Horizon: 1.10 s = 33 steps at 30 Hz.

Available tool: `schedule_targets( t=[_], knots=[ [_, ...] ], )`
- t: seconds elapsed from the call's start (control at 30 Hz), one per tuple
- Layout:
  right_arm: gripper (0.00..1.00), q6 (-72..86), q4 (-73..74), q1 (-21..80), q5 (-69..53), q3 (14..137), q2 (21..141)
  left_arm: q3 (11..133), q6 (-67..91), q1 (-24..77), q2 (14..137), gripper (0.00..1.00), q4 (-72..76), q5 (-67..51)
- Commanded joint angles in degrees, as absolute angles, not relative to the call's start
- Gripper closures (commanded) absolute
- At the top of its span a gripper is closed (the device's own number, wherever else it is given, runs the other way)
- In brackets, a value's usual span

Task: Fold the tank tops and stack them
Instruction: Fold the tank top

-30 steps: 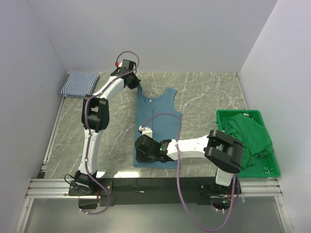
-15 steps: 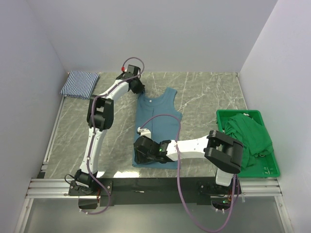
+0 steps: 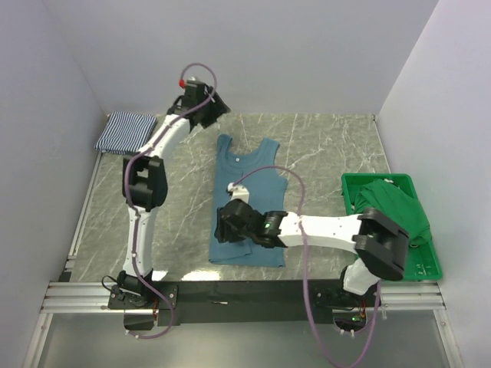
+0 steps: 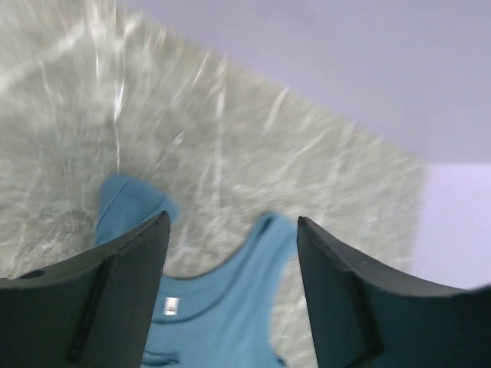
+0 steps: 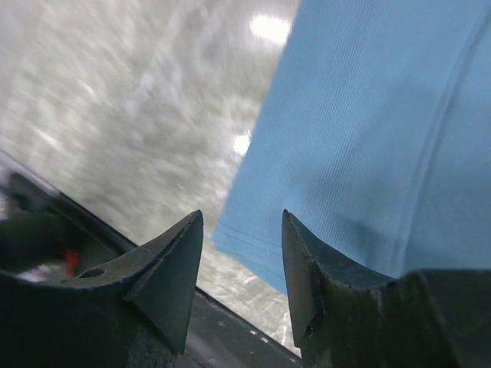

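Teal tank top [image 3: 257, 195] flat, beneath both open jaws

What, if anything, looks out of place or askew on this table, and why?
Little stands out. The teal tank top lies flat mid-table with its left side folded in, one shoulder strap slightly rumpled. The striped tank top sits folded in the far left corner. A green cloth lies crumpled in the green crate.

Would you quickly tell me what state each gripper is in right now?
Left gripper: open, empty, above the teal tank top's shoulder straps.
Right gripper: open, empty, over that top's hem corner.
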State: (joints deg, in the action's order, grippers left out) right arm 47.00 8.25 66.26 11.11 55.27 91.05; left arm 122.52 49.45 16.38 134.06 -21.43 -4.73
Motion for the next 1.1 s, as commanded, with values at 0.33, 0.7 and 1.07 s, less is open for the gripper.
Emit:
schedule_targets(
  t=[0.33,0.7,1.07],
  knots=[
    [0.48,40.4,12.3,39.0,5.5,56.9,82.3,88.4,53.9,19.0,105.7,0.71,-21.8,-3.0],
    [0.49,37.5,11.4,24.4,3.1,55.6,90.3,67.8,47.3,37.6,95.7,0.79,-24.0,-3.9],
    [0.51,39.0,10.5,32.1,0.9,48.0,81.0,57.5,58.9,47.5,85.1,0.75,-32.6,9.1]
  ],
)
